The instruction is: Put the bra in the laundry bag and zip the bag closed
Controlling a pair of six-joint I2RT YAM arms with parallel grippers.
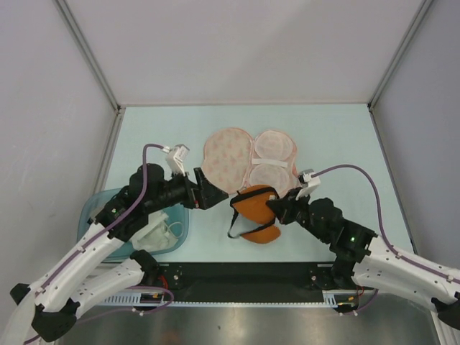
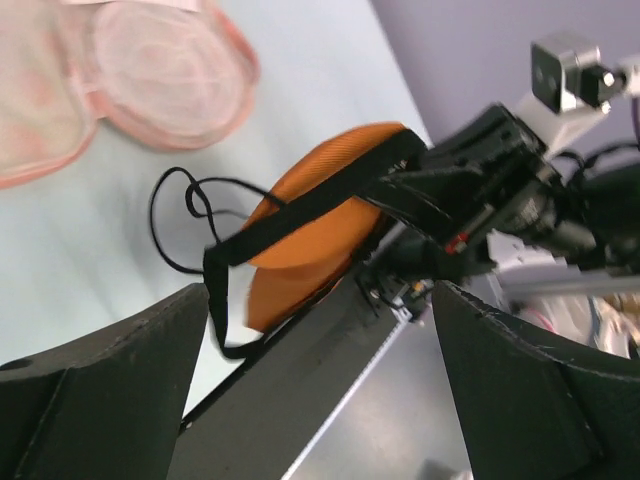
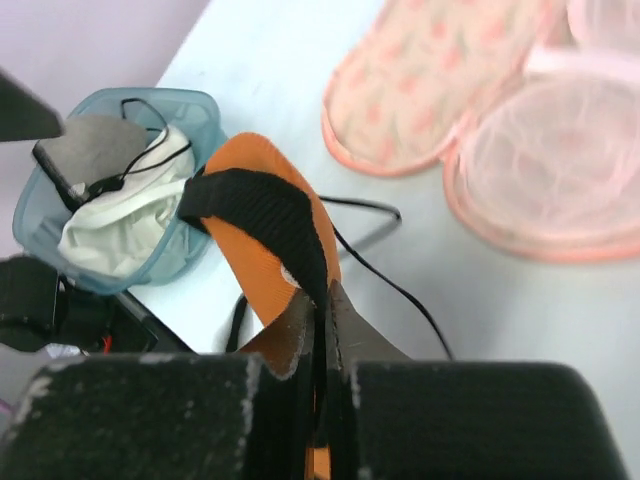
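Note:
The orange bra with black trim hangs from my right gripper above the table's near part, just in front of the laundry bag. The bag lies open like a clamshell, its pale lining facing up. My right gripper is shut on the bra's black band, which the right wrist view shows pinched between the fingertips with the orange cup lifted. Thin black straps dangle above the table. My left gripper stands wide open just left of the bra with nothing between its fingers. The bag lies beyond it.
A translucent teal tub holding a white garment stands at the near left beside the left arm; it also shows in the right wrist view as the tub. A black rail runs along the table's near edge.

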